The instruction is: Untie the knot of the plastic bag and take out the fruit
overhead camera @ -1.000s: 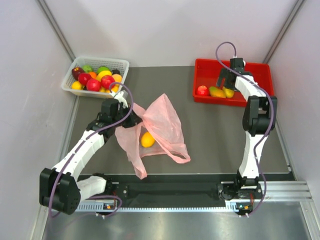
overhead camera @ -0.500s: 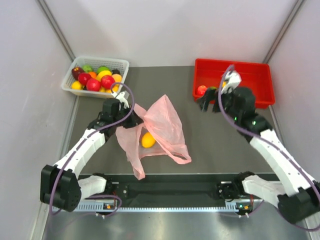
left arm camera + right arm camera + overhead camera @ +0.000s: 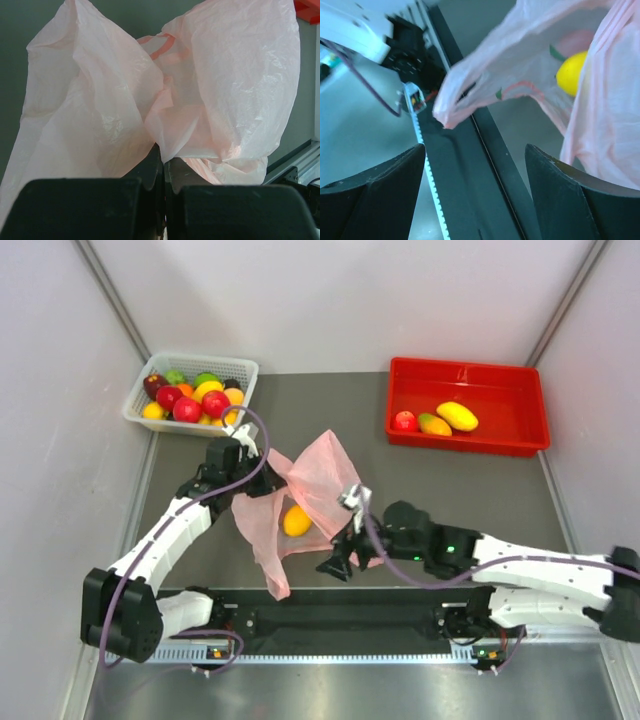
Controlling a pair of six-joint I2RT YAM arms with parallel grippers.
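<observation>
1. we count one plastic bag [image 3: 318,480], pink and crinkled. it lies on the dark table [image 3: 450,480] between the two arms.
2. we count four task fruit. one small yellow-orange fruit [image 3: 295,520] sits inside the bag and shows through a gap in the film.
3. the other three lie close together in the one red tray [image 3: 500,390] at the far right: a red apple [image 3: 405,421], a mango [image 3: 434,424] and a yellow oval fruit [image 3: 457,416].
4. there are two grippers. the left gripper [image 3: 163,159] has its jaws pressed together on a fold of the bag's film, at the bag's left side.
5. the right gripper [image 3: 338,562] hovers at the bag's near right edge. its jaws are spread wide with nothing between them.
6. one white basket [image 3: 205,357] at the far left holds a pile [image 3: 195,398] of red, yellow, green and orange fruit, too crowded for a sure count.
7. in the right wrist view, bag film hangs between the fingers and the fruit in the bag. one black rail [image 3: 330,618] runs below.
8. we cannot make out the knot in the crumpled film.
</observation>
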